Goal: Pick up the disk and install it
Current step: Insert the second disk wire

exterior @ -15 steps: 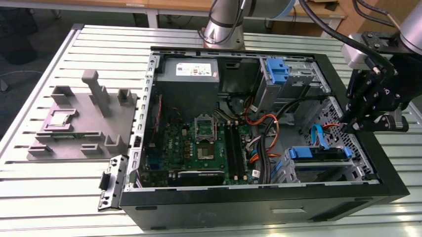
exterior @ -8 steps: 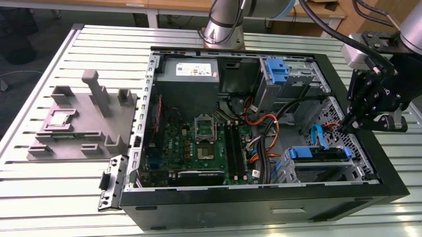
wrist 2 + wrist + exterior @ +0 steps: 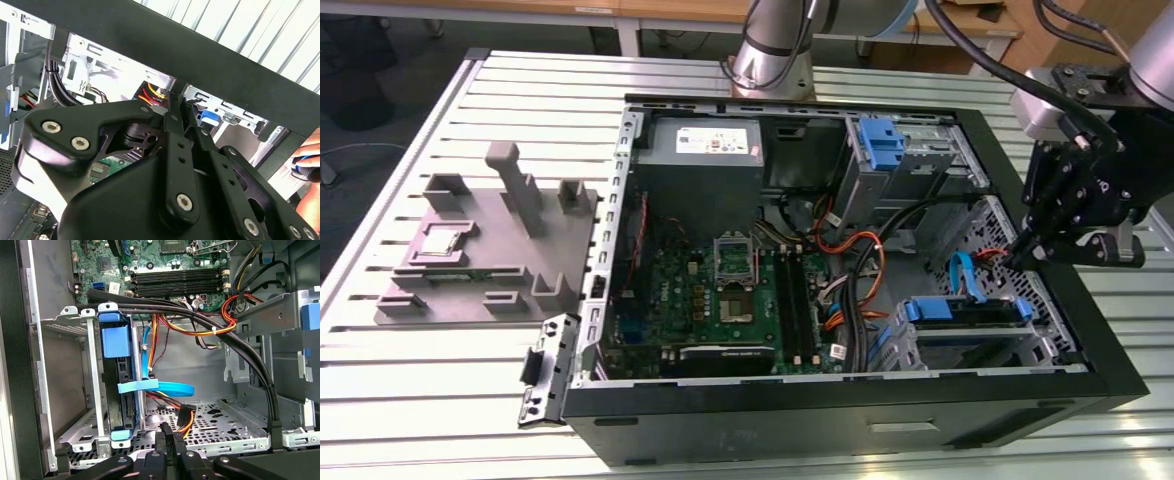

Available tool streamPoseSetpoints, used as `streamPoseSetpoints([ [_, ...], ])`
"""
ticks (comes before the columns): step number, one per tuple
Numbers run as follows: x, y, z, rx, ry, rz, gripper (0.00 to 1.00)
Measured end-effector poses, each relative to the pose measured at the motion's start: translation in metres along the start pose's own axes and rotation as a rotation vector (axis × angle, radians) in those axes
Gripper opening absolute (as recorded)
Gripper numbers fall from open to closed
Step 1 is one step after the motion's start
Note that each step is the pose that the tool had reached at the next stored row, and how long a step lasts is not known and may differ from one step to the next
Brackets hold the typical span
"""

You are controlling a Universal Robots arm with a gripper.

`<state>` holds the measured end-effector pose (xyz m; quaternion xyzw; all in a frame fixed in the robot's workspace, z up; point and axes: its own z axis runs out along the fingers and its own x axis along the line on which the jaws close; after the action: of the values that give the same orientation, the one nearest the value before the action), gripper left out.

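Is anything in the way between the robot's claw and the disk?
Yes, a little. In the first wrist view the disk stands on edge in its metal cage. A looping blue cable and a black plug with orange wires lie between it and the gripper.

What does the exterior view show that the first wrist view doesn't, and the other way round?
Exterior view's own: the whole open case on the slatted table, a grey fixture block at the exterior view's left, the power supply and the arm's base.

First wrist view's own: a black connector on orange wires just beyond the hand's tips, and the perforated metal floor beside the cage.

Shared: the motherboard, the disk in its blue carrier in the cage, and the hand.
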<state>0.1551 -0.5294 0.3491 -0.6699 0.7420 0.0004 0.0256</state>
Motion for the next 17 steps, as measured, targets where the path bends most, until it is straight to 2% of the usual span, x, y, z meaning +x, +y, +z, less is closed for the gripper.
streamPoseSetpoints([
  [6,0.0019,0.0142,-0.0006,0.0061,-0.0006,0.000,0.17],
  [11,0.0030,0.0158,-0.0006,0.0065,-0.0001,0.000,0.17],
  [17,0.0088,0.0168,-0.0005,0.0065,-0.0001,0.000,0.17],
])
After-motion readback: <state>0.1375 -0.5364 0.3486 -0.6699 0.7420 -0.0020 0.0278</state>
